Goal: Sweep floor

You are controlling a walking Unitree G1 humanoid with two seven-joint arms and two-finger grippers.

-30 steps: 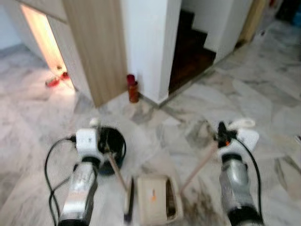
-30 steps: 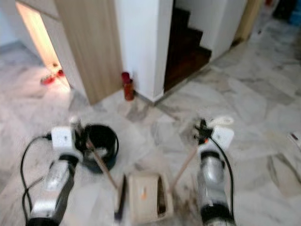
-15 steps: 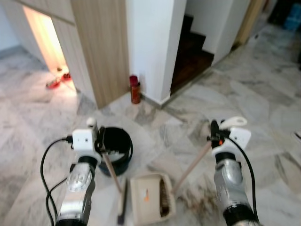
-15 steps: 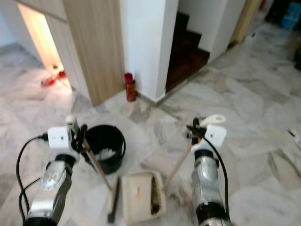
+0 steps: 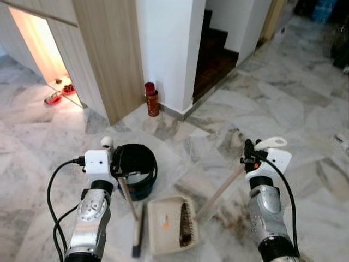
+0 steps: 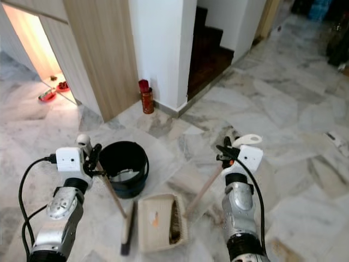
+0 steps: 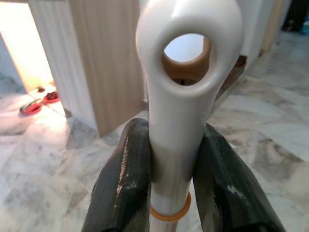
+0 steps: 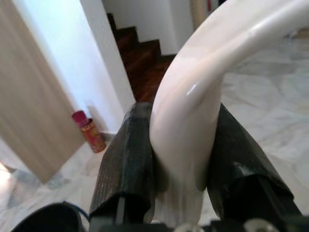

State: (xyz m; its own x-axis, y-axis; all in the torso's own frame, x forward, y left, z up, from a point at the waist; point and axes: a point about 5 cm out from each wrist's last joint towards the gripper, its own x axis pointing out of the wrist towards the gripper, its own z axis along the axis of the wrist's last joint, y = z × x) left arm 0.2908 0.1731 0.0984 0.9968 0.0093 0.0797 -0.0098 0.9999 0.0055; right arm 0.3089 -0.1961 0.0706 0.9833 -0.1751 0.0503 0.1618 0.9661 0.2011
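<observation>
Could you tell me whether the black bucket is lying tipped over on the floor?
No, the black bucket stands upright on the marble floor, its round opening facing up, just beyond the dustpan.

This is a home, with a shiny marble floor, dark wooden stairs going up, and a wooden cupboard wall.

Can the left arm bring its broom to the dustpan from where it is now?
Probably yes: the left gripper holds the broom, whose head lies just beside the dustpan on bare floor.
</observation>
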